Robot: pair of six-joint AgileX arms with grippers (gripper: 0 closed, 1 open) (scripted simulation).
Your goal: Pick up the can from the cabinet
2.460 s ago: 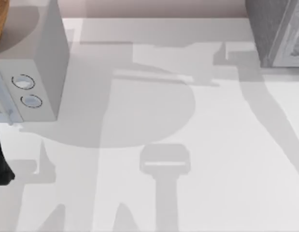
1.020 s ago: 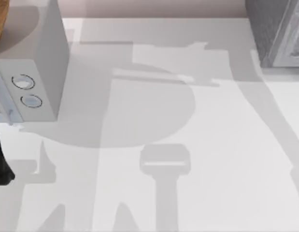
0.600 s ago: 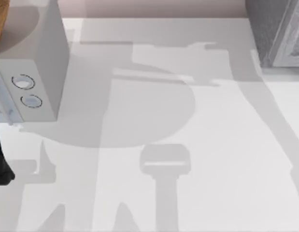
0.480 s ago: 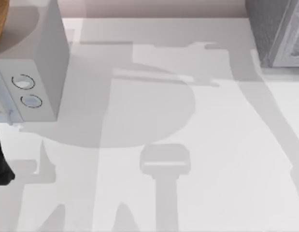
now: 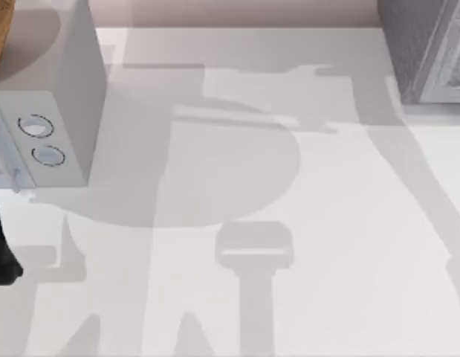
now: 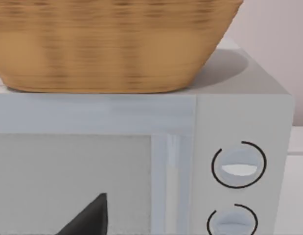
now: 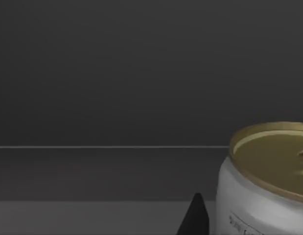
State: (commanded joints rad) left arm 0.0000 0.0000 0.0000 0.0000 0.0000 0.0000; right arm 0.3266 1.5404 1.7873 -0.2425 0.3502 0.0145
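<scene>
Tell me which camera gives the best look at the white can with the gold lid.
The right wrist view: the white can with the gold lid stands upright inside a dark grey cabinet interior, close to the camera. The top view has just the grey cabinet's outside corner; the left wrist view faces the white microwave.

A white can (image 7: 264,196) with a gold lid stands upright on the dark cabinet (image 7: 112,73) shelf.

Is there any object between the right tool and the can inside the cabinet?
Nothing visible stands between them. In the right wrist view the can sits on the dark cabinet shelf, with one fingertip of the right tool beside it.
</scene>
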